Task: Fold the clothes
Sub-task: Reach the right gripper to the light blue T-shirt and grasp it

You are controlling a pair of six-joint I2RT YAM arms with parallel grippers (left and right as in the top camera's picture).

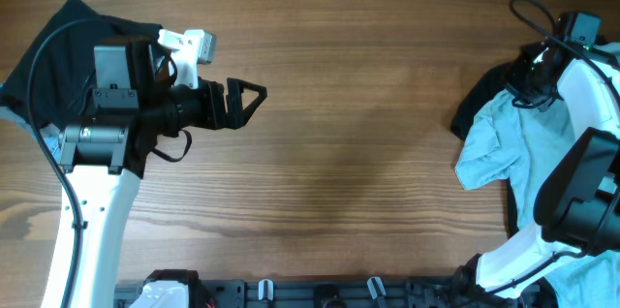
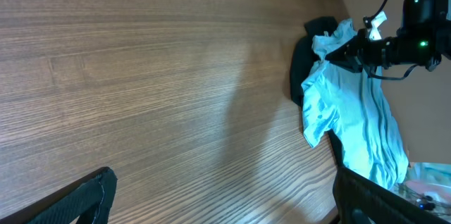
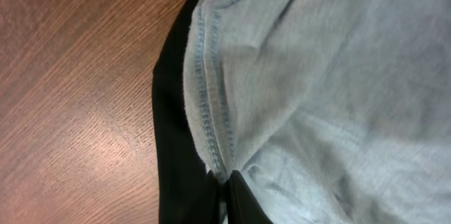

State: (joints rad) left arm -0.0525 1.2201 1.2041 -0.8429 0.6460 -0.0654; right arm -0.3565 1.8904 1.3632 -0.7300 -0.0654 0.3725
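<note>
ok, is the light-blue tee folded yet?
No, crumpled: the light-blue tee lies bunched over a black garment, right claw shut on its seam.

Right claw (image 2: 332, 56) pinching pale-blue T-shirt (image 2: 359, 118) over black garment (image 2: 297, 69).

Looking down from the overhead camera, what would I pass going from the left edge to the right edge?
From the left: dark cloth → open left tool → bare wooden table → light-blue T-shirt → right arm.

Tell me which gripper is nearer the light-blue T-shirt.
Right. The right gripper is shut on a seamed edge of the light-blue T-shirt; the left gripper hangs open over the table, far across from it.
</note>
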